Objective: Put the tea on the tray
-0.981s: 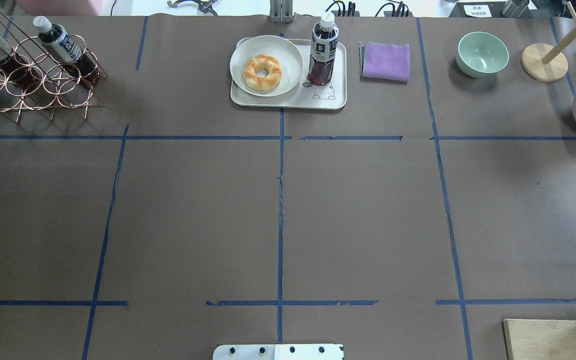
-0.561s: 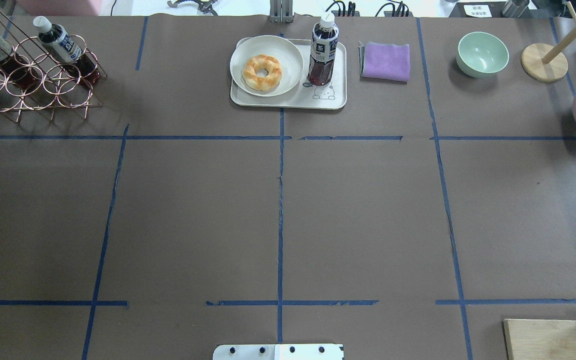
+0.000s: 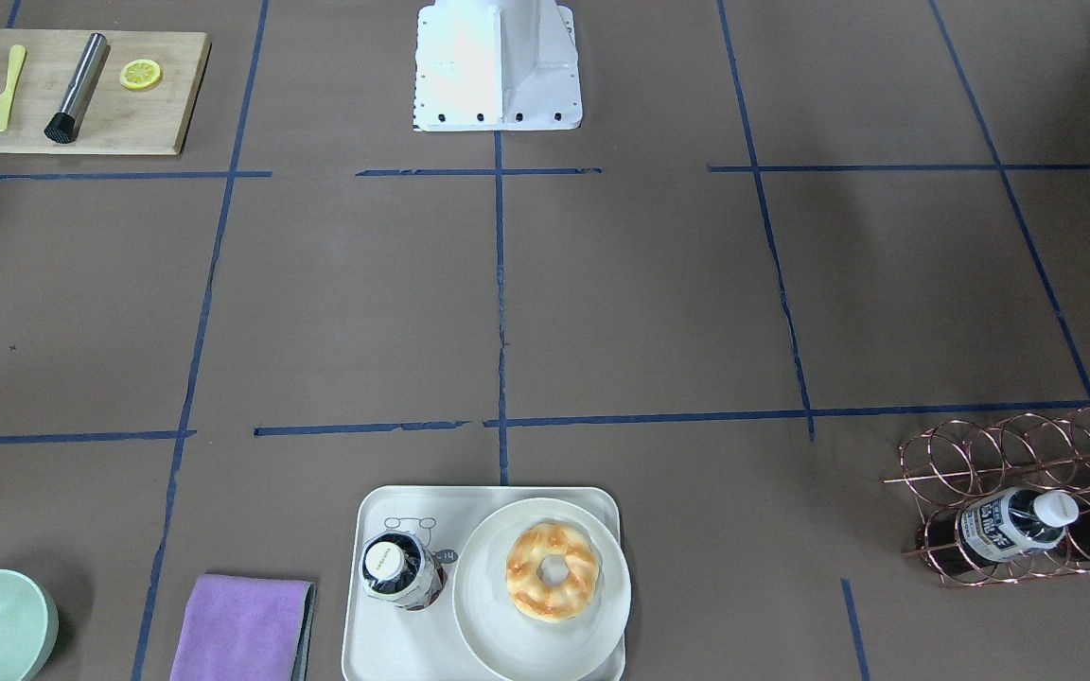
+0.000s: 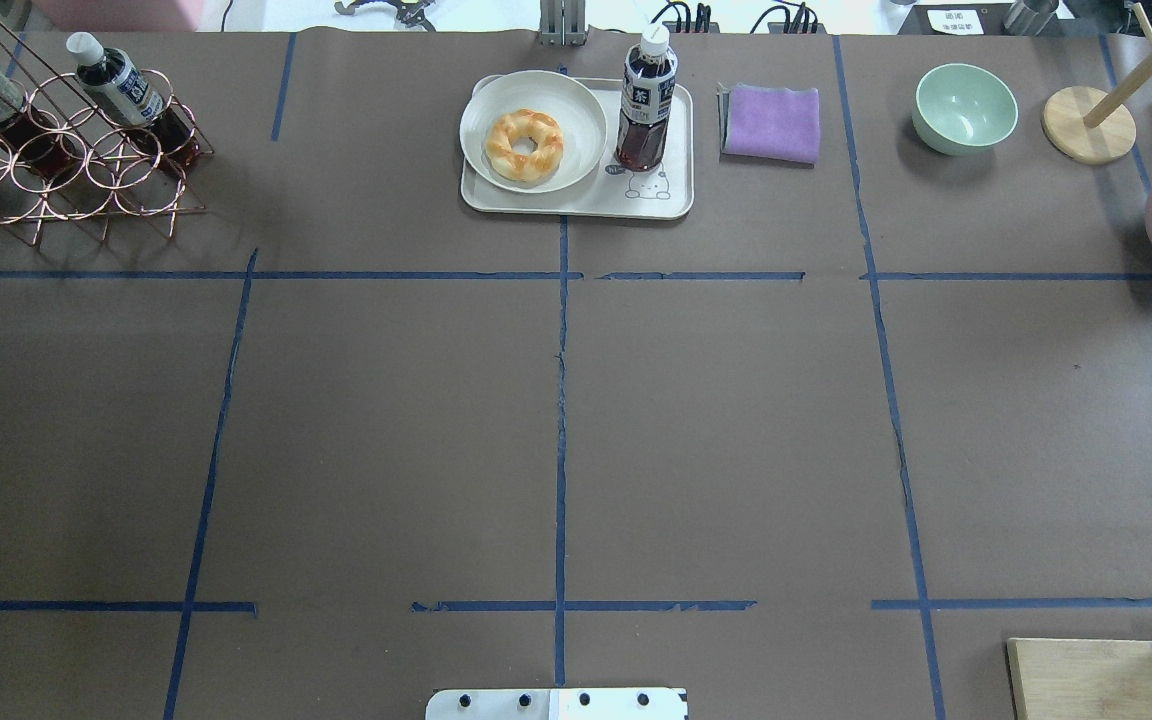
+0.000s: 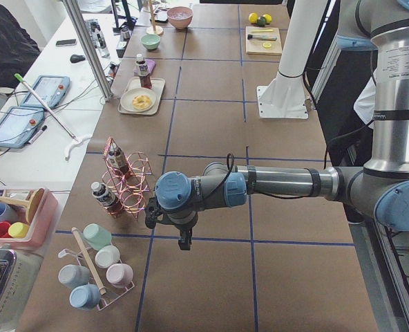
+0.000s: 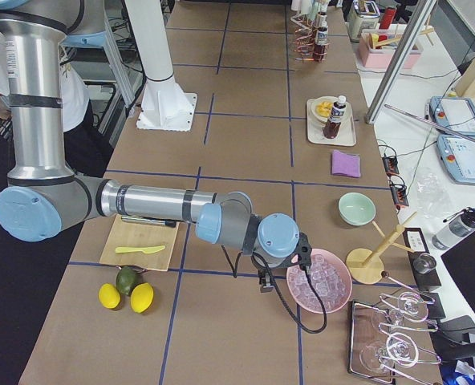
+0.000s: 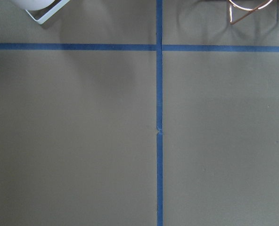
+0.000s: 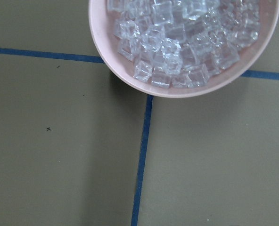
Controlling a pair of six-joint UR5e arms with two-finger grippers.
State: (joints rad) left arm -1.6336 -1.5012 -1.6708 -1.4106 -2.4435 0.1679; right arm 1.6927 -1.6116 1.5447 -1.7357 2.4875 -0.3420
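A tea bottle [image 4: 646, 100] with a white cap stands upright on the cream tray [image 4: 576, 203], on its right part beside the cartoon animal. It also shows in the front view [image 3: 400, 570] on the tray [image 3: 394, 643]. Two more tea bottles [image 4: 121, 90] lie in the copper wire rack [image 4: 76, 170] at the far left. My left gripper [image 5: 184, 242] shows only in the exterior left view, high over the table near the rack. My right gripper [image 6: 264, 281] shows only in the exterior right view, beside the pink bowl. Both are open.
A round white plate [image 4: 586, 110] with a donut [image 4: 525, 144] fills the tray's left part. A purple cloth [image 4: 772, 122], a green bowl [image 4: 965, 107], a wooden stand [image 4: 1088, 123] and a pink bowl of ice [image 8: 186, 42] lie to the right. A wooden board [image 3: 81, 90] sits near the base.
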